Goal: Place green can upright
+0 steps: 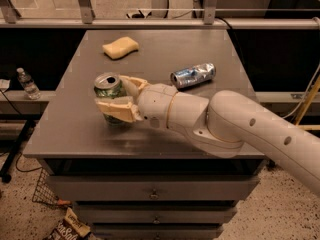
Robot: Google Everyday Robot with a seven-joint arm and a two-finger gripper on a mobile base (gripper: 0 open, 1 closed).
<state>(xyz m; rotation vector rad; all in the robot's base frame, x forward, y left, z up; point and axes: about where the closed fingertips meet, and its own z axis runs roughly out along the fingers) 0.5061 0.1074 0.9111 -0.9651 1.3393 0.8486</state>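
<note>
Camera view, from beyond the table's near edge: my hand (111,93) grasps the green can (107,82), one tan finger across its near side and the other behind it, at about 9 o'clock on the grey table (75,134). The can stands upright, silver top and opening facing up. Its base is on or just over the tabletop; I cannot tell which.

I judge the can light and thin-walled, probably empty, so it would dent under a hard squeeze and tip at a nudge, and its smooth label may slip. Mid-body, where I have it, looks the right place to hold. I would let go gently and draw straight back.

The tabletop is flat, matt and hard, a steady footing. A yellow sponge (120,47) lies at 11 o'clock, well apart from the can. A crushed silver-blue can (193,75) lies on its side at 2 o'clock, beyond my arm (240,129). Drawers (150,191) sit below the top.

Off the table, a water bottle (27,84) stands on a low ledge (45,96) at 9 o'clock. A snack packet (67,229) lies on the speckled floor (20,204) at 7 o'clock.
</note>
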